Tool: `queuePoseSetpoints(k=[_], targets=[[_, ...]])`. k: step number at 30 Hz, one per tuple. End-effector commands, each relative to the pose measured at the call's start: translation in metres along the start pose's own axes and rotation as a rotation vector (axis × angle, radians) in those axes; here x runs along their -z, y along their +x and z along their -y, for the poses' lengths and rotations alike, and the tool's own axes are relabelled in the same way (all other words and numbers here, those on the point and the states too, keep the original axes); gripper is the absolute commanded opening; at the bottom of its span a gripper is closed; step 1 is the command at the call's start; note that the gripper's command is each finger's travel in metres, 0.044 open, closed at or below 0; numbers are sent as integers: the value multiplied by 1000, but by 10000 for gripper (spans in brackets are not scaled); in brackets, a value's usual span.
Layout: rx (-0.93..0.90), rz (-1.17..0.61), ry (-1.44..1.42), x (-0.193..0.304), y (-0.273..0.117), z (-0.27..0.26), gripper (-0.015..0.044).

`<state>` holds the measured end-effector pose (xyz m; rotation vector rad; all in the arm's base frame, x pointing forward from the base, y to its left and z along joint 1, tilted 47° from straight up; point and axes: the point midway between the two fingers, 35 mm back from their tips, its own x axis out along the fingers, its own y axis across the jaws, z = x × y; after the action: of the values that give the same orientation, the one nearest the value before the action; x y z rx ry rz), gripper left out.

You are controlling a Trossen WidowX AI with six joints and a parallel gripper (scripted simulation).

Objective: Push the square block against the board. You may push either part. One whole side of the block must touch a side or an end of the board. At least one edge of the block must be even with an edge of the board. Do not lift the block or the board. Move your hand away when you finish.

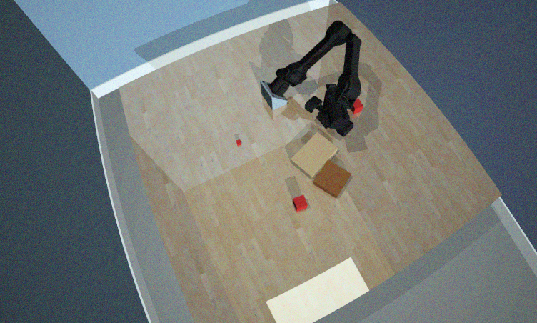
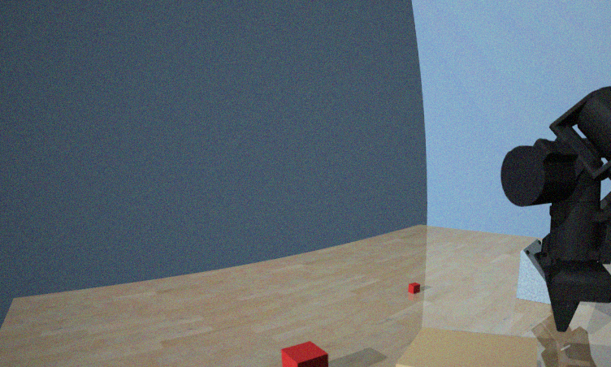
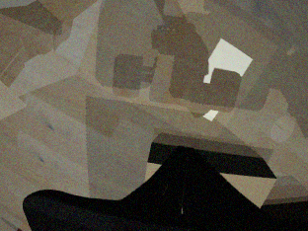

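The square block, brown (image 1: 331, 179), lies flat at the lower right side of the tan board (image 1: 314, 153) (image 2: 473, 347) (image 3: 251, 188) in the top view. Their facing sides run close together, near the board's lower corner. I cannot tell whether the whole side touches or whether the edges are exactly even. My gripper (image 2: 561, 330) (image 3: 184, 154) is shut and empty, pointing down. It is beyond the board's far side in the exterior view. In the top view the arm hides the fingertips. The block is not visible in the exterior view.
A red cube (image 1: 300, 203) (image 2: 304, 355) lies left of and below the block in the top view. A smaller red cube (image 1: 238, 142) (image 2: 413, 288) lies farther left. Another red cube (image 1: 357, 106) is beside the arm. A pale rectangle (image 1: 318, 289) lies at the table's bottom edge.
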<state>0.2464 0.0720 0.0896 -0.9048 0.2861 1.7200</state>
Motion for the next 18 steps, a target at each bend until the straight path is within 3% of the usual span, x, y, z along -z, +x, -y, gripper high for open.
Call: queuePoseSetpoints(k=[1,18], targets=[[-12,13,2,-2,37,-4,0],[-12,12,1,12,46,-3,0]])
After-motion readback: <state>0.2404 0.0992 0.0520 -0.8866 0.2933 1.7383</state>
